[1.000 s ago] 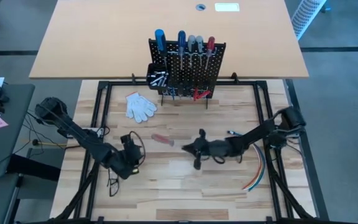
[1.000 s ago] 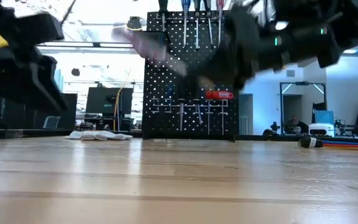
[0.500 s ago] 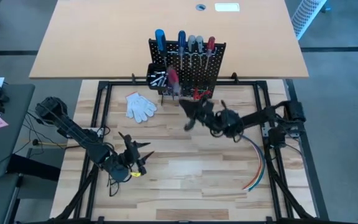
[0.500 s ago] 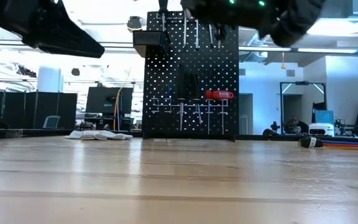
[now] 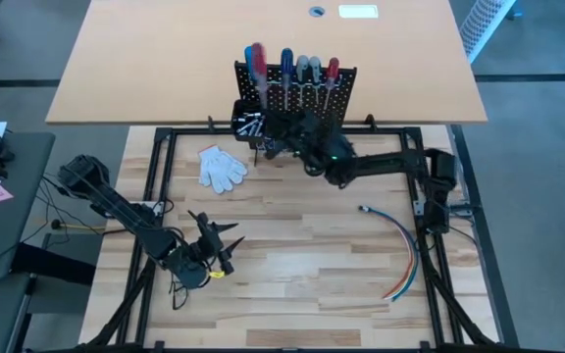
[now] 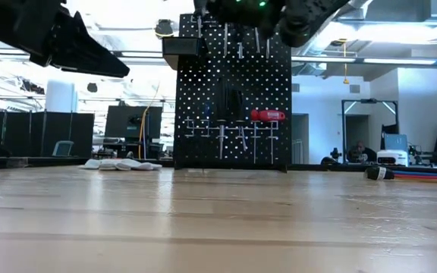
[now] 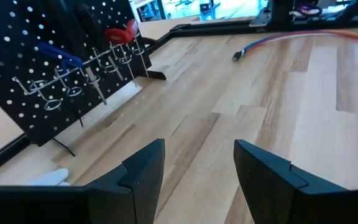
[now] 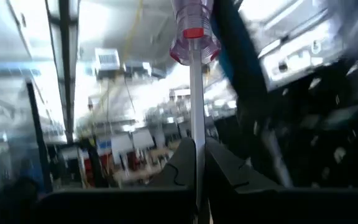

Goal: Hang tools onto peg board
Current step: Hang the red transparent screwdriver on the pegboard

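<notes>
table (image 5: 292, 265): pale wood, satin | peg board (image 6: 234, 91): matt black perforated metal

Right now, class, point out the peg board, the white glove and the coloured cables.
peg board (image 6: 234, 91): low view, on its perforated black face.
white glove (image 5: 222, 168): high view, on its palm.
coloured cables (image 5: 409, 252): high view, on the curved middle of the bundle.

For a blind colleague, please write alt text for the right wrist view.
The right gripper has its fingers shut on the metal shaft of a red-handled screwdriver, which stands upright in the view, handle at the top. The black peg board shows blurred beside it.
</notes>
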Robot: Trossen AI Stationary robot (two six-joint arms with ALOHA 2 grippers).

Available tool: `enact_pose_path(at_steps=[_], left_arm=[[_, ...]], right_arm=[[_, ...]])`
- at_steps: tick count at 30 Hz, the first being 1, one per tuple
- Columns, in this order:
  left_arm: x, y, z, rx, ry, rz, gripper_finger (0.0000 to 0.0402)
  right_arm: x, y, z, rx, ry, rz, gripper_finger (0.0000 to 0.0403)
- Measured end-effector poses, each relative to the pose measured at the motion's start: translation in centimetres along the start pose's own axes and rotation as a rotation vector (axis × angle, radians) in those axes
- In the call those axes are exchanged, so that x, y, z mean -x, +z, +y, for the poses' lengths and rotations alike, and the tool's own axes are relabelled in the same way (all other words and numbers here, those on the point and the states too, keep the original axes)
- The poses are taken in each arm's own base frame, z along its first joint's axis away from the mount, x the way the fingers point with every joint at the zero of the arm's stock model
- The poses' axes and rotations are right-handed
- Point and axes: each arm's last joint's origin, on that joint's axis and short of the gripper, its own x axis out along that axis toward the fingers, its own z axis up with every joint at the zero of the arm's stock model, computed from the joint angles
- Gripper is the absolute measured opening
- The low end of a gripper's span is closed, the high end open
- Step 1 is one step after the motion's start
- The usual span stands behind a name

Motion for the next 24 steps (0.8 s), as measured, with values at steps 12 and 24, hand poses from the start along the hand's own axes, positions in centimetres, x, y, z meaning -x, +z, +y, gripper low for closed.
enact_pose_path(at_steps=[12, 24], left_arm=[[-0.2, -0.5, -0.4, -0.014, -0.014, 0.014, 0.0189], [-0.2, -0.5, -0.4, -0.007, -0.018, 0.016, 0.0189]], right_arm=[[-1.0, -0.5, -1.2, 0.004, -0.11, -0.064, 0.0019], [-1.4, -1.1, -2.5, 0.045, -0.181, -0.001, 0.002]])
